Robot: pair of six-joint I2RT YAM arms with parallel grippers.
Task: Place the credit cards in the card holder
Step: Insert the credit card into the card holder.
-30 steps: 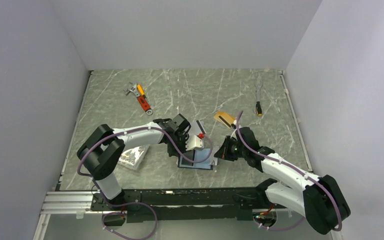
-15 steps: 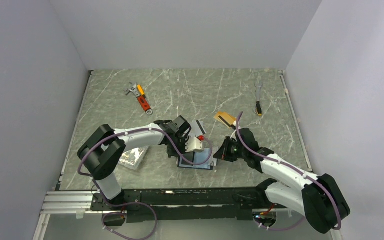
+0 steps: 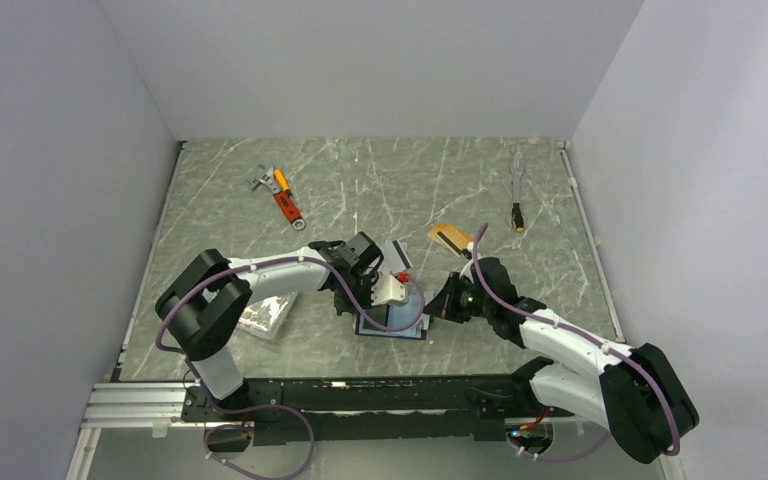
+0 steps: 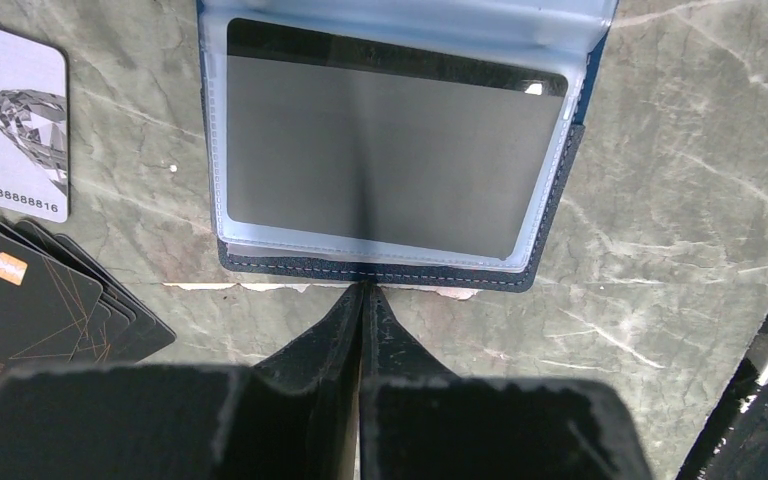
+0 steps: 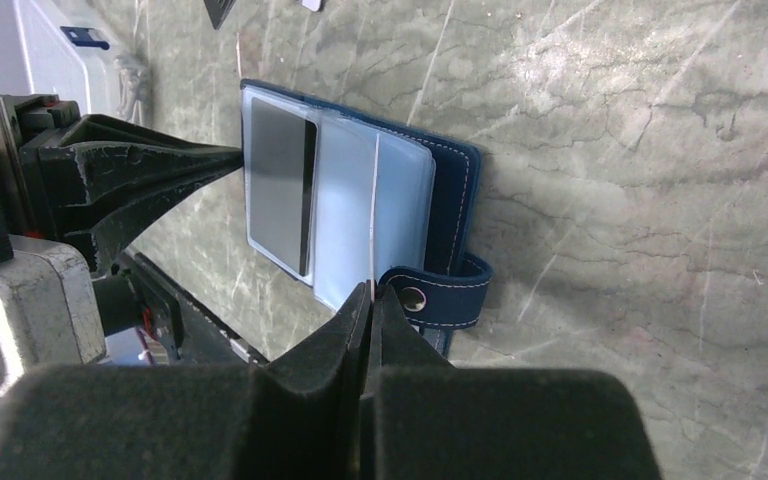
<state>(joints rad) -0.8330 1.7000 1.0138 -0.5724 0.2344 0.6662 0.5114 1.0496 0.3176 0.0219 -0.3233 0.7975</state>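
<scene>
1 navy card holder lies open and flat on the bench, near the front edge and between the 2 arms. Its clear sleeves face up and its snap tab sticks out on the right arm's side. 1 dark grey card sits inside the top sleeve. The left end effector is clenched, its fingers pressed together with no gap, and the tips touch the holder's stitched edge; whether they pinch that edge I cannot tell. The right end effector is clenched too, low beside the snap tab. 1 thin sleeve leaf stands edge-on right at its tips, and I cannot tell whether it is pinched. Just beside the holder, in the left wrist view, lie a silver-white card with a diamond print and a fan of black cards. The orange-gold card lies farther back, near the right arm. A clear plastic box rests by the left arm, and a red-handled wrench lies well apart at the far left
</scene>
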